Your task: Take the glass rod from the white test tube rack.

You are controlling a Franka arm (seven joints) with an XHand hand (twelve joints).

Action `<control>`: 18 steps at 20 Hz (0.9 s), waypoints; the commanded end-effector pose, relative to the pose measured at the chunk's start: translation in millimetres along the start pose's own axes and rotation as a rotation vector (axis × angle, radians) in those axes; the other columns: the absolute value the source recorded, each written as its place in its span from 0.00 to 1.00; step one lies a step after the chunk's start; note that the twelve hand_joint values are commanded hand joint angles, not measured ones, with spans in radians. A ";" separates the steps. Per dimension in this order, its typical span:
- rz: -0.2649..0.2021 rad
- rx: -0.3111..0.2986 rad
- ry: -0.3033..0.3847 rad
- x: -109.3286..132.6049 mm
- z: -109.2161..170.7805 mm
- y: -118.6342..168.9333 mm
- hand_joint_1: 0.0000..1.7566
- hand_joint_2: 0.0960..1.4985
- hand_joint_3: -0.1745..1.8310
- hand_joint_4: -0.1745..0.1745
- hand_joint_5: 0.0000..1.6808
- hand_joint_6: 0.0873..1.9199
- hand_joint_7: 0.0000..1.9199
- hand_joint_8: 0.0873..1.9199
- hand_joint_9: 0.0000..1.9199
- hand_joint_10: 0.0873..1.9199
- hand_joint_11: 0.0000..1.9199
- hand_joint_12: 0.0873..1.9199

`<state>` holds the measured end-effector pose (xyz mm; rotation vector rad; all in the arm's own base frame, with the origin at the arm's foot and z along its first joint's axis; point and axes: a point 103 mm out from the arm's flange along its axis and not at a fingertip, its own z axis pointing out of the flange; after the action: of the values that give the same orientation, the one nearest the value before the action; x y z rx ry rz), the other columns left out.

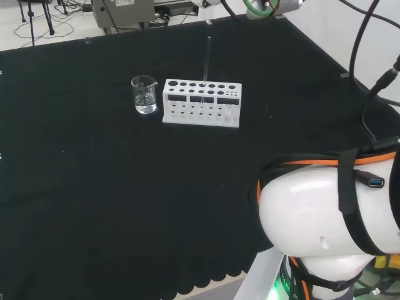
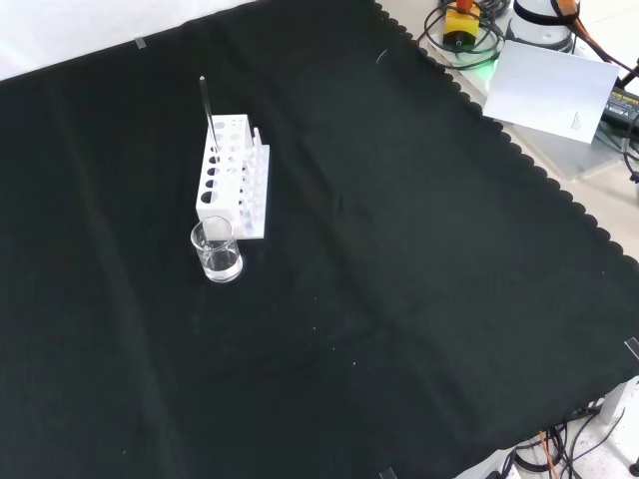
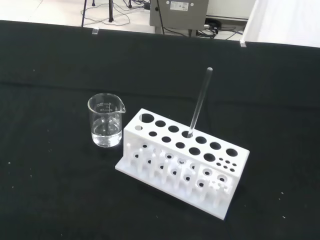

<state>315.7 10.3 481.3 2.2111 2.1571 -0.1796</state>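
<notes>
A white test tube rack (image 1: 201, 103) (image 2: 232, 178) (image 3: 182, 161) stands on the black cloth. A clear glass rod (image 1: 207, 59) (image 2: 207, 110) (image 3: 199, 104) stands nearly upright in one of the rack's top holes, leaning slightly. In the head view the rod is in the rack's far row, near the middle. Nothing touches the rod or the rack.
A small clear beaker (image 1: 144, 95) (image 2: 217, 250) (image 3: 105, 121) with a little clear liquid stands close beside one end of the rack. The arm's white link (image 1: 331, 219) fills the head view's lower right. A white sheet (image 2: 554, 85) and cables lie off the cloth's edge.
</notes>
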 end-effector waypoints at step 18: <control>0.043 -0.030 0.085 -45.2 18.4 174.2 0.31 0.63 0.31 0.00 0.18 0.27 0.24 0.49 0.43 0.45 0.34 0.68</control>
<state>436.4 -16.8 467.5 2.2702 2.1841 -0.0711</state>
